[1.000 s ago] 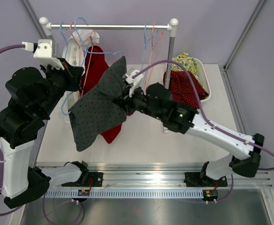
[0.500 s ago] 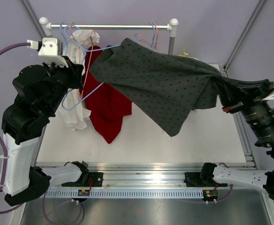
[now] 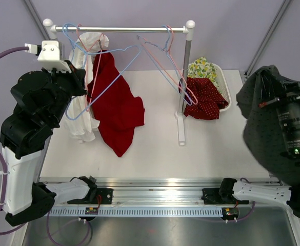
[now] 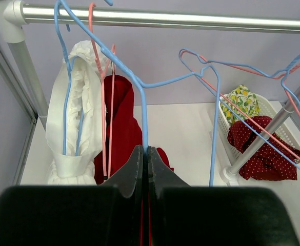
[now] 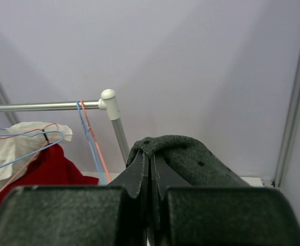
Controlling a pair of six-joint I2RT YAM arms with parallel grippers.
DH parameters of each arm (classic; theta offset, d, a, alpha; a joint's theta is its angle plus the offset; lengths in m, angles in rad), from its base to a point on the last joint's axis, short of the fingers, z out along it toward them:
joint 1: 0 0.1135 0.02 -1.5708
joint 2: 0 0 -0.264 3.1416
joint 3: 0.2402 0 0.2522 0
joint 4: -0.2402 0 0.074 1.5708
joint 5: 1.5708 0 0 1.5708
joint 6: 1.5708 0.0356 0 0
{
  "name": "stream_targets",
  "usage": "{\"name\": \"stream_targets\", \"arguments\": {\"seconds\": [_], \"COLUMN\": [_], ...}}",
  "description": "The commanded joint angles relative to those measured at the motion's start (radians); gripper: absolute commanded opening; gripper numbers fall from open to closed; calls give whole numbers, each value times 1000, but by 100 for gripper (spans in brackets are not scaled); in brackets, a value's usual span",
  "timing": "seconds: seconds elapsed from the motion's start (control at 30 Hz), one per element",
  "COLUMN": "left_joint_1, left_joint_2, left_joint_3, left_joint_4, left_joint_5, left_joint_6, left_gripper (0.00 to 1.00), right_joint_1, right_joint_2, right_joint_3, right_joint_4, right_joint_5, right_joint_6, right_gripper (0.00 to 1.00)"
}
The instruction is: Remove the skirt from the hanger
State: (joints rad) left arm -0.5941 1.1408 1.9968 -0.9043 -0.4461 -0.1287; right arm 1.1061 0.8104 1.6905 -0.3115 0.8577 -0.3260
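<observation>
Skirt (image 3: 262, 128) is grey cloth with small dark dots, and it hangs from the right gripper (image 5: 148, 166), whose fingers are pressed together on a fold of it. In the wrist view the fold rises over the fingertips like a small hump, and in the top view the rest falls below the gripper in a loose bundle, past the right edge of the table (image 3: 155, 148). No wire goes through it, so I judge that it is already free. The hanger (image 4: 144, 118), a thin blue wire, is far to the left of this gripper; the left gripper (image 4: 144, 156) pinches its straight part, and the wire goes up and ahead toward the rail (image 4: 165, 17). Ahead of that gripper and close to it hang a white garment (image 4: 75, 92) and a red one (image 4: 121, 123). The skirt looks soft, light and limp: it will not keep any shape, it will swing and fold on itself, and it will drape over whatever it touches. It does not seem fragile, and the matt weave looks not slippery, so a thin pinch should be enough. For a safer hold I would take a doubled fold or the waistband, not one free corner, because a single layer may slide out. Where the waistband is, the pictures do not show.
</observation>
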Motion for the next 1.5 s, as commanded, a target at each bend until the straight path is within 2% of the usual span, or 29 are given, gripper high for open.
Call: {"name": "stream_targets", "arguments": {"seconds": [0.0, 0.17, 0.27, 0.33, 0.37, 0.4, 0.43, 0.47, 0.5, 0.6, 0.87, 1.13, 1.33, 1.47], "left_joint_1": [2, 2, -16, -33, -35, -35, -35, -35, -36, -36, -36, -36, -36, -36], "left_joint_2": [-12, -4, 34, 54, 72, 85, 94, 102, 120, 148, 207, 258, 306, 298], "left_joint_3": [7, -9, 5, 26, 37, 48, 57, 81, 92, 132, 158, 129, 119, 39], "left_joint_4": [74, 84, 56, 45, 39, 38, 38, 39, 41, 47, 96, 157, 169, 197], "left_joint_5": [41, 168, 188, 136, 123, 101, 92, 89, 81, 70, 21, -5, -23, -29], "left_joint_6": [3, 21, 60, 95, 115, 121, 123, 121, 150, 166, 221, 251, 279, 273], "left_gripper": [0, 0, 0, 0, 0, 0, 0, 0, 0, 0, 0, 0, 0, 0], "right_joint_1": [1, -2, -46, -112, -179, -312, -398, -467, -602, -765, -854, -956, -1017, -1052], "right_joint_2": [113, 211, 274, 359, 392, 426, 475, 490, 515, 568, 786, 1029, 1133, 1200], "right_joint_3": [26, 50, 133, 188, 254, 290, 316, 339, 344, 397, 550, 758, 755, 770], "right_joint_4": [202, 287, 206, 68, 7, -99, -124, -133, -126, -129, -81, -37, 95, 120], "right_joint_5": [93, 80, 18, -45, -122, -167, -211, -261, -355, -494, -666, -759, -763, -850], "right_joint_6": [-213, -357, -370, -366, -325, -294, -268, -207, -174, -62, 82, 206, 264, 353], "right_gripper": [0, 0, 0, 0, 0, 0, 0, 0, 0, 0, 0, 0, 0, 0]}}
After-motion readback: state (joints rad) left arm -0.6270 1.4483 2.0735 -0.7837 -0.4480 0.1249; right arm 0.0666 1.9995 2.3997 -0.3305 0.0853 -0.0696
